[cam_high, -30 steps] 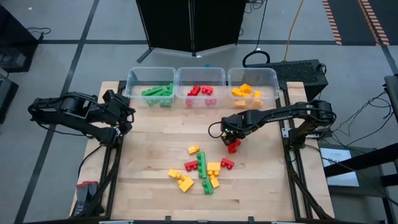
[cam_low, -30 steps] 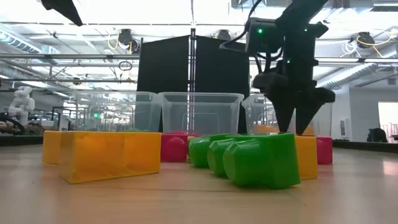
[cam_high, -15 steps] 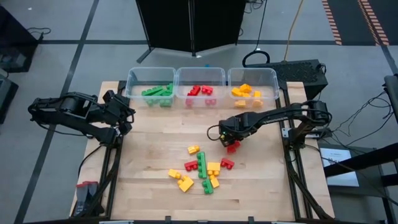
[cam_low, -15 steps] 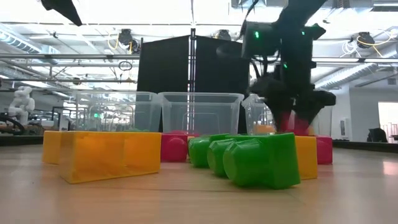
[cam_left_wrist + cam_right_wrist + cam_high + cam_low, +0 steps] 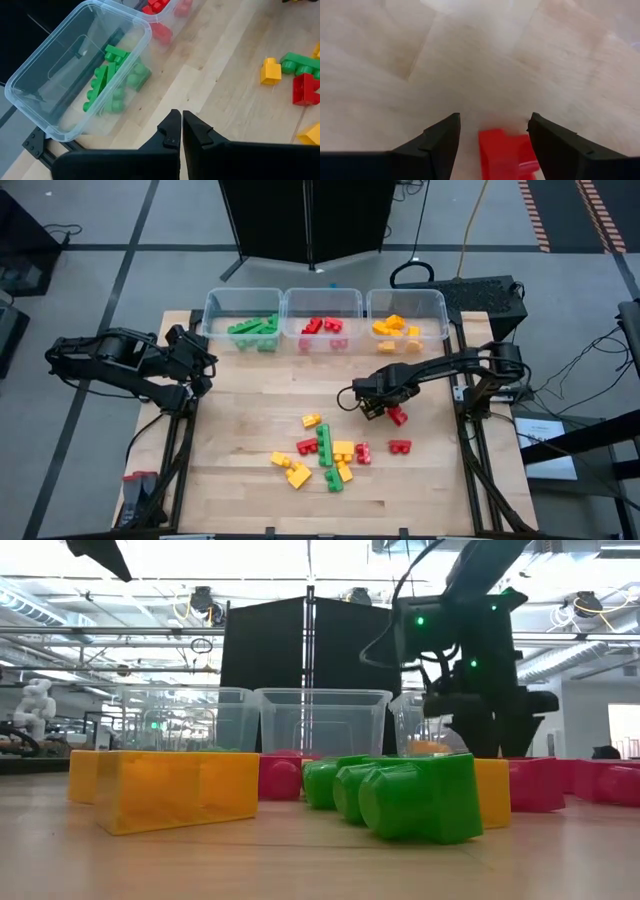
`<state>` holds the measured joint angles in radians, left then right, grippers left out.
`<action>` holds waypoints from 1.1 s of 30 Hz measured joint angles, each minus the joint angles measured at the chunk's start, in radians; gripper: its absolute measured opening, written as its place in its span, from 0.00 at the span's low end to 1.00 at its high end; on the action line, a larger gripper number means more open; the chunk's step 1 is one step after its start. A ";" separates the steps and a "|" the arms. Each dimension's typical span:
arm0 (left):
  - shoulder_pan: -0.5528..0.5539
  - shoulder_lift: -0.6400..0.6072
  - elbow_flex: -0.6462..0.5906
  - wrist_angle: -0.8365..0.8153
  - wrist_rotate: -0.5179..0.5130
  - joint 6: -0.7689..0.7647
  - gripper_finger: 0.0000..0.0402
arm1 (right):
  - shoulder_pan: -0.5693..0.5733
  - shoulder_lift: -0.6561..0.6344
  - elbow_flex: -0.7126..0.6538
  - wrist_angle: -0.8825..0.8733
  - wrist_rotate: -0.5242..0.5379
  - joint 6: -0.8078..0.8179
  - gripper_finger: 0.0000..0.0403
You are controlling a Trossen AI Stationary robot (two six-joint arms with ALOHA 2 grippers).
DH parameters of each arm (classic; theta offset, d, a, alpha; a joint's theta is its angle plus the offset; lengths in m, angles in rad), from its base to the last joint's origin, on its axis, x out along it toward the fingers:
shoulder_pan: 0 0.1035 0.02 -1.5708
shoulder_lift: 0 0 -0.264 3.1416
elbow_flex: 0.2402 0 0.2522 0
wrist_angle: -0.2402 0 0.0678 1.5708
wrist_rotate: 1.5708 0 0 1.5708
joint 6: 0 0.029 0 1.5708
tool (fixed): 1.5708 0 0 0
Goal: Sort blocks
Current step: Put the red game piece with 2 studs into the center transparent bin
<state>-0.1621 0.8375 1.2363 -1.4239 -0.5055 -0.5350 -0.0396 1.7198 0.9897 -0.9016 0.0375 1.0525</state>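
While the right gripper (image 5: pixel 384 406) sits right of centre in the high view, fingers apart with a red block (image 5: pixel 506 152) between them, nothing confirms contact; the block may only lie under the open jaws. Risk: closing off-centre would squirt it sideways toward the two red blocks (image 5: pixel 400 447) lower right, or scatter the loose pile (image 5: pixel 325 452) at lower centre. The middle bin (image 5: pixel 322 317), top centre, holds the reds; a weak pinch could drop the block short. Left gripper (image 5: pixel 181 131) waits at mid-left, fingers together, empty.
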 joint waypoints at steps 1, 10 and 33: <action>0.000 0.000 0.000 0.000 0.000 0.000 0.00 | 0.002 -0.003 0.000 0.001 -0.005 -0.010 0.56; 0.000 0.000 0.000 0.000 0.000 -0.002 0.00 | 0.077 -0.099 0.011 -0.083 0.154 -0.028 0.56; 0.000 0.000 0.000 0.001 0.000 -0.001 0.00 | 0.218 -0.136 -0.232 0.150 -0.037 0.105 0.53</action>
<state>-0.1622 0.8375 1.2362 -1.4231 -0.5056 -0.5358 0.1787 1.5841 0.7579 -0.7520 0.0009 1.1571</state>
